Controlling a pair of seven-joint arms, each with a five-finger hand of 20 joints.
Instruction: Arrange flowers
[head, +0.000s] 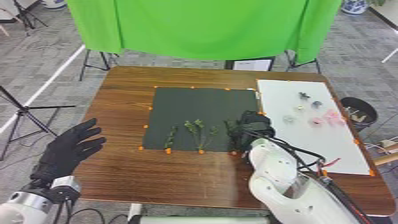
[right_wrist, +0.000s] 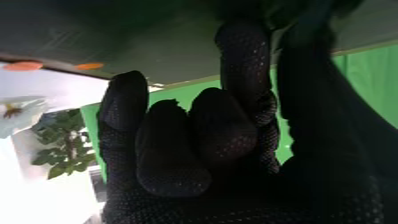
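Observation:
My right hand (head: 253, 124) is over the right edge of the dark mat (head: 200, 102), palm down beside a green sprig (head: 233, 132). In the right wrist view, the right hand (right_wrist: 200, 145) has curled fingers, and one finger and the thumb close together. Two other green stems, a narrow one (head: 171, 138) and a branching one (head: 197, 131), lie on the mat's lower part. Pink flowers (head: 333, 118) and a pale flower (head: 289, 119) rest on the white sheet (head: 338, 145). My left hand (head: 67, 150) is open left of the table.
The brown table (head: 120, 110) extends around the mat and sheet, with orange tape marks along their edges. A dark bin (head: 359, 111) stands off the table's right side. Behind the far edge hangs a green cloth (head: 204, 30). Small dark flowers (head: 305, 95) lie at the sheet's far end.

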